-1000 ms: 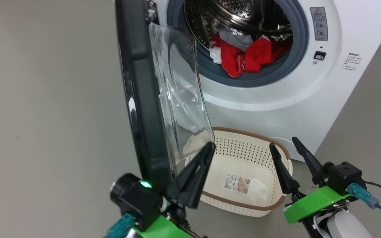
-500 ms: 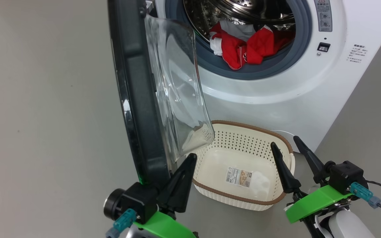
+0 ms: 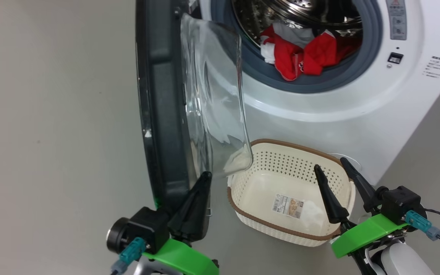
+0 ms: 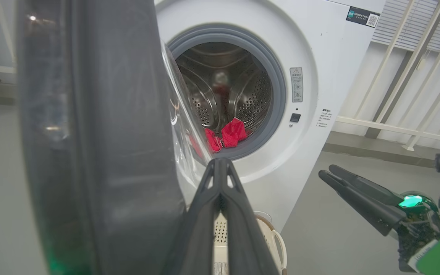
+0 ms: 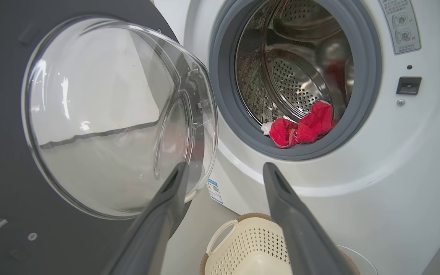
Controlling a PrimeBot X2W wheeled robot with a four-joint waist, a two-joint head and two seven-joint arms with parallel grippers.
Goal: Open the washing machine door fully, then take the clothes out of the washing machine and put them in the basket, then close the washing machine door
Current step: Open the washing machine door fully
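The washing machine door stands open, edge-on in the head view, its glass bowl facing the washing machine. Red and white clothes lie at the front of the steel drum. My left gripper is shut and empty, its tip against the door's lower inner edge, between the black rim and the glass. In the left wrist view the shut gripper points past the door at the clothes. My right gripper hangs open over the basket. It faces the drum and clothes.
The basket sits on the grey floor right in front of the machine, below the drum opening, with a sticker on its bottom. Open floor stretches left of the door. A white railing stands beyond the machine's right side.
The head camera has shifted. My left gripper has slid back and left, from the glass bowl's lower corner to the black rim's bottom edge. The right gripper holds its place.
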